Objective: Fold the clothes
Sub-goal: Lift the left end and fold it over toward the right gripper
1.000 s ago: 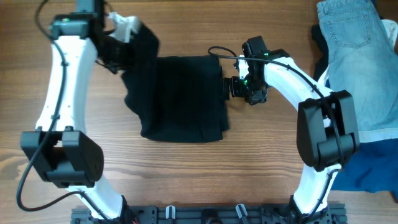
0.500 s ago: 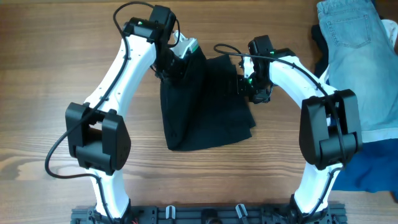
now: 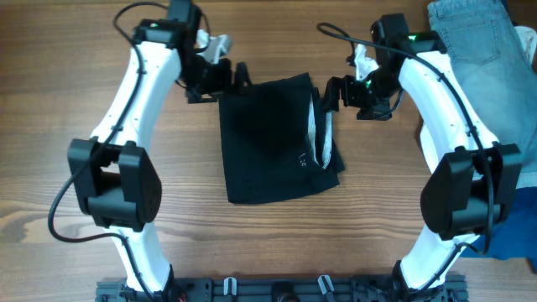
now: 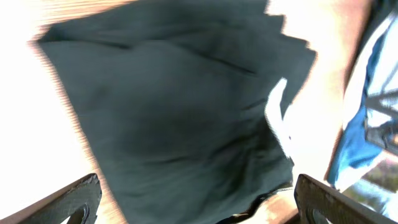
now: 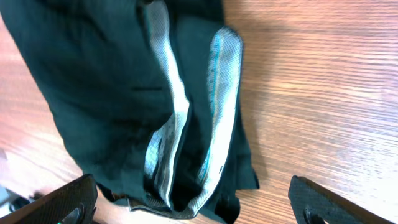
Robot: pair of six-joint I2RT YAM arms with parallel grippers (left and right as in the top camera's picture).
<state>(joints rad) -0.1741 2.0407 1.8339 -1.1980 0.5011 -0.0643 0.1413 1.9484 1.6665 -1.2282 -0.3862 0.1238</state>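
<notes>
The black garment [image 3: 268, 138] lies folded in a rough rectangle on the wooden table, with its white inner waistband [image 3: 320, 134] showing along its right edge. My left gripper [image 3: 233, 77] hovers open at the cloth's top left corner and holds nothing. In the left wrist view the black cloth [image 4: 174, 112] fills the middle of the frame, blurred, above my left gripper [image 4: 199, 208]. My right gripper [image 3: 334, 91] is open just off the cloth's top right corner. In the right wrist view the waistband [image 5: 217, 118] lies between the spread jaws of my right gripper [image 5: 193, 208], untouched.
A light-blue denim garment [image 3: 474, 59] lies at the table's far right, with royal blue cloth [image 3: 513, 222] below it. Bare wood [image 3: 67, 168] stretches to the left of the black garment and in front of it.
My left gripper has opened and let go of the black cloth, and has moved down and to the right. The cloth now lies folded. My right arm has lifted away up and to the right.
</notes>
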